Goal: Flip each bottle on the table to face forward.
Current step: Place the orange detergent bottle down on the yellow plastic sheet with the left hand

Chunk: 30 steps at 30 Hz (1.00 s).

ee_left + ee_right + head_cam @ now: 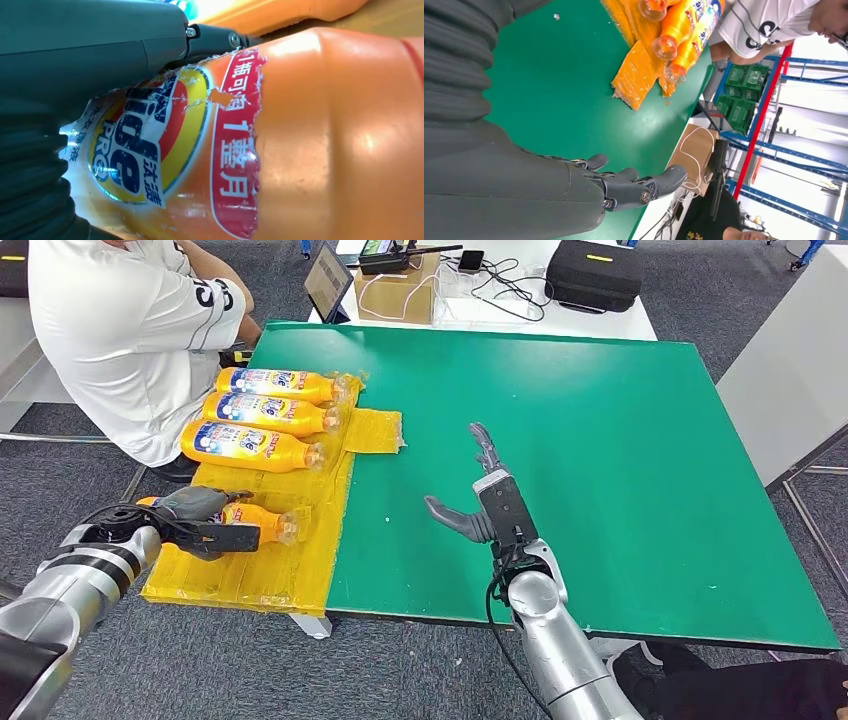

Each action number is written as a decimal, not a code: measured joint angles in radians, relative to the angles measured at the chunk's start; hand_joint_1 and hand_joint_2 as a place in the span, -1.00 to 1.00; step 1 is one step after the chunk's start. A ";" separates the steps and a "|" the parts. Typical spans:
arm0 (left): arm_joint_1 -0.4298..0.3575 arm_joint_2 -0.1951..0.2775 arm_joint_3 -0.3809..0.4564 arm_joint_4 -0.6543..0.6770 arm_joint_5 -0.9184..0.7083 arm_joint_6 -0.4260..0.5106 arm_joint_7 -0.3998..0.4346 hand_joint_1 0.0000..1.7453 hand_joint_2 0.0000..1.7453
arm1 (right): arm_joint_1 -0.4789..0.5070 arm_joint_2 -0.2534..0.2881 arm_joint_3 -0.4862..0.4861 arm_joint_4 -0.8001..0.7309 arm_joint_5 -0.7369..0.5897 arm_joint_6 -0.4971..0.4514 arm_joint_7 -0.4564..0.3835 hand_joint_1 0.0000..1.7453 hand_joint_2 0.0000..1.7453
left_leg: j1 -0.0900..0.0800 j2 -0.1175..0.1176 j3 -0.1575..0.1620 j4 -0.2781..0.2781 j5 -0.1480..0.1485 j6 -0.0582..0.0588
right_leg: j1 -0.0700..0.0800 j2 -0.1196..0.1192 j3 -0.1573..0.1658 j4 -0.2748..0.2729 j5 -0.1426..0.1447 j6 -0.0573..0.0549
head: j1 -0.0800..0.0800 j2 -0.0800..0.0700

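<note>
Left hand (205,523) is open over the nearest bottle (262,523); right hand (487,502) hovers released over green table (620,460).

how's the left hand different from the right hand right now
The left hand is at the nearest orange bottle on the yellow mat; the right hand holds nothing. The left hand's fingers are open over the bottle, while the right hand's fingers are spread apart. The left hand is at the table's left edge; the right hand is over the bare green table. Both come from silver arms.
</note>
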 joint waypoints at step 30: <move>0.162 -0.032 0.259 -0.106 0.321 0.141 -0.196 -1.00 1.00 | 0.001 -0.005 0.008 0.025 0.007 0.014 0.016 -1.00 1.00 | 0.000 -0.002 0.000 0.000 0.001 -0.001 | 0.000 -0.001 -0.001 0.000 0.000 0.000 | 0.000 0.000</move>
